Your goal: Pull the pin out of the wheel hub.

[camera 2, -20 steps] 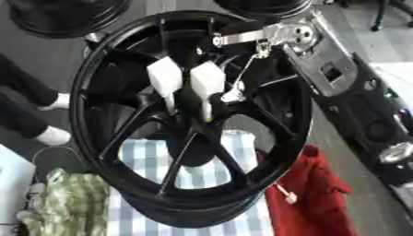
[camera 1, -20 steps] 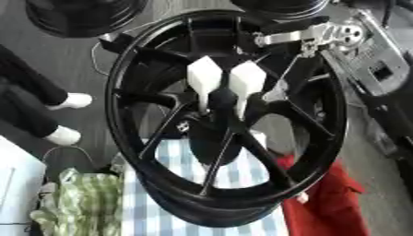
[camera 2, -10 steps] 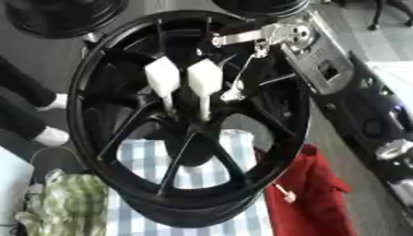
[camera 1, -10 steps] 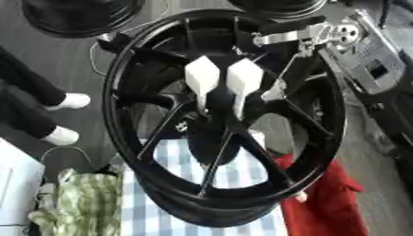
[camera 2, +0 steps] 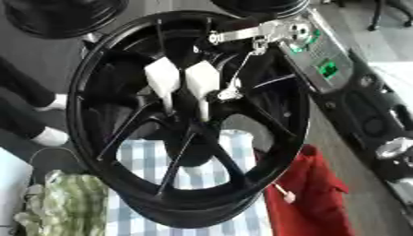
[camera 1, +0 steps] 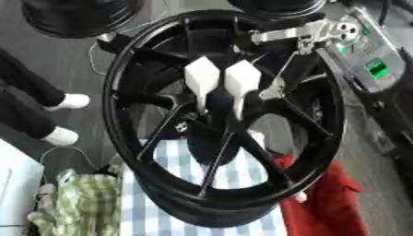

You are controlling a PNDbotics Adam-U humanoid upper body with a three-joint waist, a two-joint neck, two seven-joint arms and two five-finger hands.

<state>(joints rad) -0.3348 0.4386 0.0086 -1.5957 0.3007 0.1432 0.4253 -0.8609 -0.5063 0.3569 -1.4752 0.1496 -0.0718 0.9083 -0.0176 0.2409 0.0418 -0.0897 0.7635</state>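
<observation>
A big black spoked wheel hub [camera 1: 153,60] stands tilted on a blue-and-white checked cloth [camera 1: 165,203]. At its centre two white pointed pieces [camera 1: 202,76] on thin stems stand side by side, running down to the hub's middle. My right arm enters from the upper right, with a silver joint [camera 1: 303,32] over the rim. The white pieces are its fingertips; its dark hand [camera 2: 230,92] is between them and blends into the black wheel. My left hand shows in neither view.
A red cloth [camera 2: 310,193] lies at the right of the wheel and a green checked cloth [camera 1: 77,203] at the lower left. More black wheels [camera 1: 77,16] lie beyond. The grey part with green lights at the right is my right arm. A person's legs in white shoes [camera 1: 68,101] are at the left.
The whole picture has drifted slightly. The wheel, the white pieces and my right arm keep the same places relative to each other.
</observation>
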